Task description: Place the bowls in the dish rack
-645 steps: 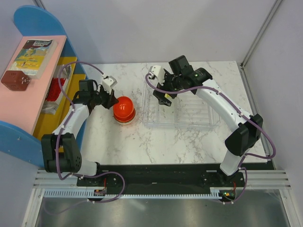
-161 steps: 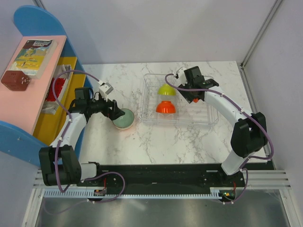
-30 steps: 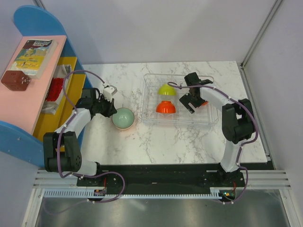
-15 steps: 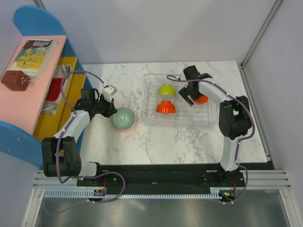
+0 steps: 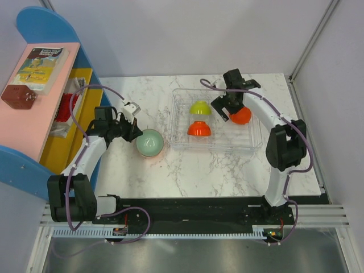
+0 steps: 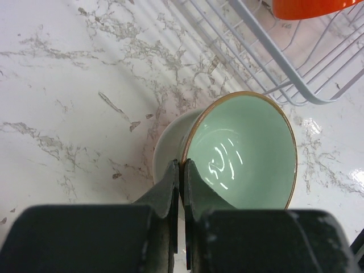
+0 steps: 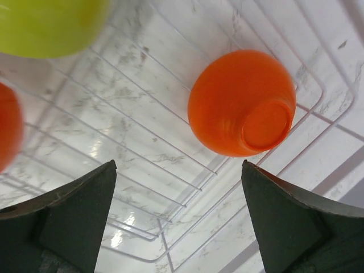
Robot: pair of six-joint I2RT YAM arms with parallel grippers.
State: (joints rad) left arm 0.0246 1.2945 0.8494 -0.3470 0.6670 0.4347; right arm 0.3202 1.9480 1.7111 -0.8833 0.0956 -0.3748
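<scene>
Beside rack (image 5: 227,138): left tool (image 6: 181,168) pinches mint bowl (image 6: 244,153) rim | right tool (image 7: 177,170) wide open, empty, over orange bowl (image 7: 239,102)

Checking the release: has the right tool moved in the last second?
Yes. The right tool, open, has shifted toward the far wall of the dish rack, from level with the near red-orange bowl to level with the lime green bowl.
</scene>
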